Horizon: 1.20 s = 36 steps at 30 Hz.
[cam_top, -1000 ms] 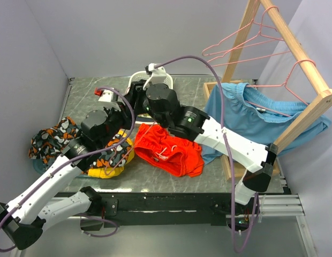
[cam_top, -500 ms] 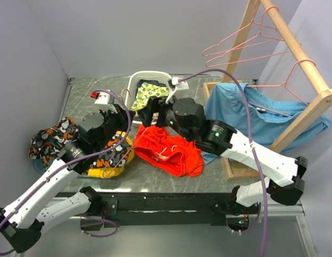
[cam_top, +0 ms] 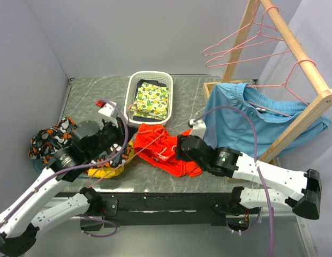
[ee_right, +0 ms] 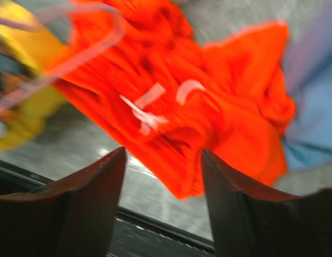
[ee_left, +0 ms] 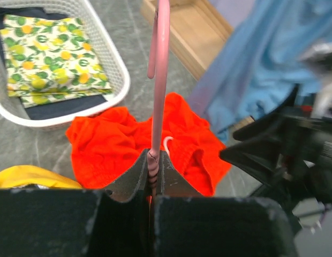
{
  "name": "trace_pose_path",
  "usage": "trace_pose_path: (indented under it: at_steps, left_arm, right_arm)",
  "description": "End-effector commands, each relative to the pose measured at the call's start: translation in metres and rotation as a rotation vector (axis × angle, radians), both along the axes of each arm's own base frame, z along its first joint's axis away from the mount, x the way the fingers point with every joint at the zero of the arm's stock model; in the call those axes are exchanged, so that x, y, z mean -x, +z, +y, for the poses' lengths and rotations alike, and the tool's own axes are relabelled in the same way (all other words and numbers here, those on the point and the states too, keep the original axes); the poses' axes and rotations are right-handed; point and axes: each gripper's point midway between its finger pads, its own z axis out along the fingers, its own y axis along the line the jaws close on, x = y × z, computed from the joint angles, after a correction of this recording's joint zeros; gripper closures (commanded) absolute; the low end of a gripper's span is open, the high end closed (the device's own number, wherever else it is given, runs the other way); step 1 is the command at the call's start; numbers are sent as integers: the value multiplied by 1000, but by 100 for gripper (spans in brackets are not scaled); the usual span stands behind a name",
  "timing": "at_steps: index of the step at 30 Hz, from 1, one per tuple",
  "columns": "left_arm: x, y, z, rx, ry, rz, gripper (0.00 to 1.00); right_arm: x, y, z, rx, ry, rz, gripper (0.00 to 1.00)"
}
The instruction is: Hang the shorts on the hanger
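The red-orange shorts (cam_top: 167, 151) lie crumpled on the table in front of the basket, white drawstring up. They also show in the left wrist view (ee_left: 115, 144) and the right wrist view (ee_right: 219, 101). My left gripper (cam_top: 121, 140) (ee_left: 153, 156) is shut on the neck of a pink wire hanger (ee_left: 160, 69), held just left of the shorts; the hanger wire crosses the right wrist view (ee_right: 75, 60). My right gripper (cam_top: 180, 148) (ee_right: 163, 155) is open and empty, low over the shorts' near right edge.
A white basket (cam_top: 150, 73) with a yellow-green cloth stands behind the shorts. Light blue shorts (cam_top: 251, 115) drape the wooden rack (cam_top: 297, 45), which carries pink hangers (cam_top: 235, 48). A patterned cloth (cam_top: 48, 140) and a yellow cloth (cam_top: 104, 171) lie left.
My right arm has swung from over the basket back toward the near edge and down over the shorts, uncovering the basket. My left gripper, holding the hanger, shifted slightly nearer.
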Motion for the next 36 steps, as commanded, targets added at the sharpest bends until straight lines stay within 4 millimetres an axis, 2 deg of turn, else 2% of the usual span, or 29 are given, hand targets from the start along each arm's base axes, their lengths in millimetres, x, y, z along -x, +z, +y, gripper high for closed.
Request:
trace_pose_path:
  at_steps: [1, 3, 4, 7, 13, 18, 20, 21, 22, 23, 25, 26, 28, 32, 33, 35, 36]
  left_arm:
    - [32, 18, -8, 9, -154, -48, 99]
    - [40, 13, -16, -3, -207, -34, 99]
    - [43, 5, -16, -28, -221, -17, 99]
    - [51, -5, -23, -62, -264, 1, 99]
    - [58, -11, -30, -98, -290, 8, 99]
    - [62, -20, -44, -128, -327, 23, 99]
    - [63, -23, -50, -141, -337, 27, 99]
    - [64, -25, -52, -147, -343, 28, 99]
    - [63, -24, -54, -149, -345, 25, 99]
    - [65, -26, -58, -156, -354, 27, 99]
    - [67, -26, -64, -150, -369, 20, 99]
    - [60, -27, -63, -160, -332, 11, 99]
    - [60, -26, -66, -149, -331, -7, 99]
    - [51, -9, -70, -92, -287, -85, 99]
    - [48, -10, -69, -93, -272, -98, 99]
    - [46, -1, -68, -69, -257, -130, 99]
    - [43, 5, -69, -47, -244, -151, 99]
  right_arm:
    - [11, -37, -14, -33, -79, 75, 41]
    - [12, -51, -13, -32, -96, 101, 43]
    - [14, -67, -16, -5, -99, 119, 45]
    - [17, -88, -16, 7, -108, 148, 47]
    - [14, -104, -7, 31, -101, 164, 47]
    - [11, -117, -5, 57, -104, 178, 47]
    - [8, -122, -13, 97, -135, 177, 59]
    - [6, -119, -14, 103, -151, 172, 65]
    - [3, -116, -17, 106, -166, 164, 77]
    - [1, -112, -24, 129, -188, 147, 82]
    - [-4, -93, -23, 120, -193, 113, 94]
    - [-6, -88, -26, 139, -201, 99, 97]
    - [-13, -65, -20, 127, -191, 62, 100]
    - [-19, -25, -8, 131, -131, -1, 100]
    - [-22, -7, -2, 127, -96, -32, 100]
    - [-25, 13, 8, 106, -57, -66, 100]
    - [-26, 31, 17, 96, -10, -97, 100]
